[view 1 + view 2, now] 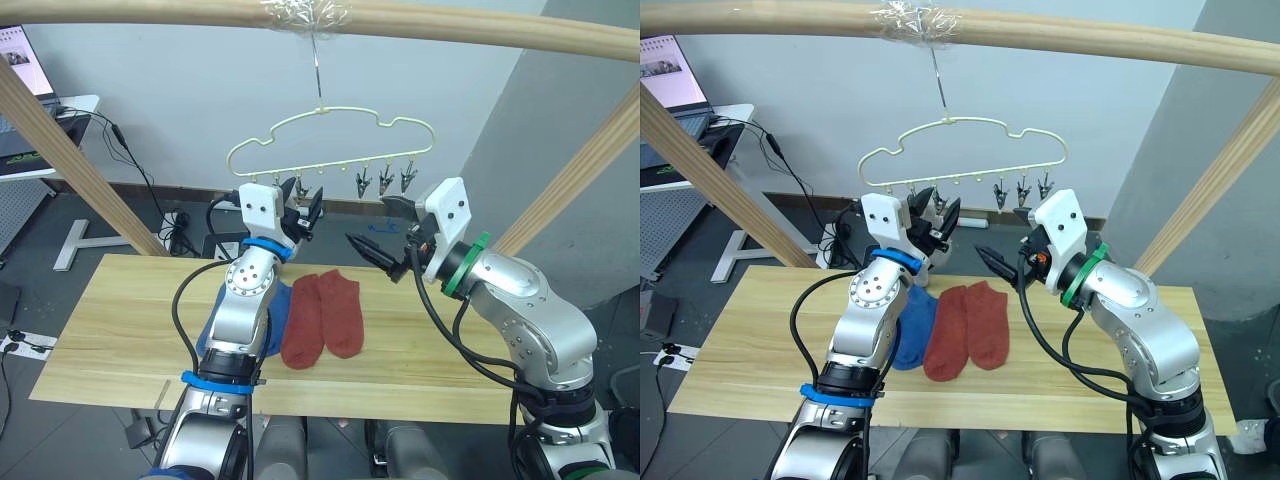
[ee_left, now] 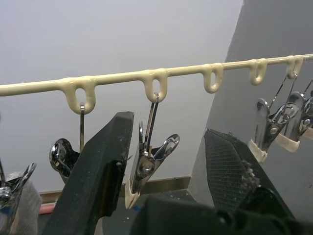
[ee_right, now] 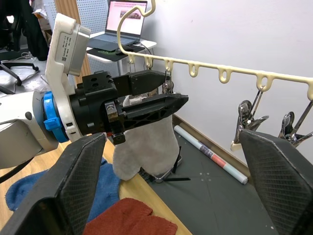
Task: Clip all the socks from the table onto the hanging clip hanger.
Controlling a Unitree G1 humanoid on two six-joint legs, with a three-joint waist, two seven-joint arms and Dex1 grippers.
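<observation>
Left gripper [image 1: 303,212] is hovering at the clip hanger [image 1: 330,135], fingers parted and empty, straddling one metal clip [image 2: 146,164] in the left wrist view. A light grey sock [image 3: 143,147] is hanging from a clip just behind that arm. On the table [image 1: 110,330], blue socks [image 1: 912,325] are lying partly under the left arm, two rust-red socks [image 1: 322,315] just beside them. Right gripper [image 1: 380,255] is hanging near the hanger's right end, fingers wide apart, holding nothing.

Judgement: the next sock is not yet picked. Best to keep the left fingers centred on the clip's handles, squeezing squarely so the hanger isn't swinging, while the right arm is fetching a rust-red sock by its cuff.
</observation>
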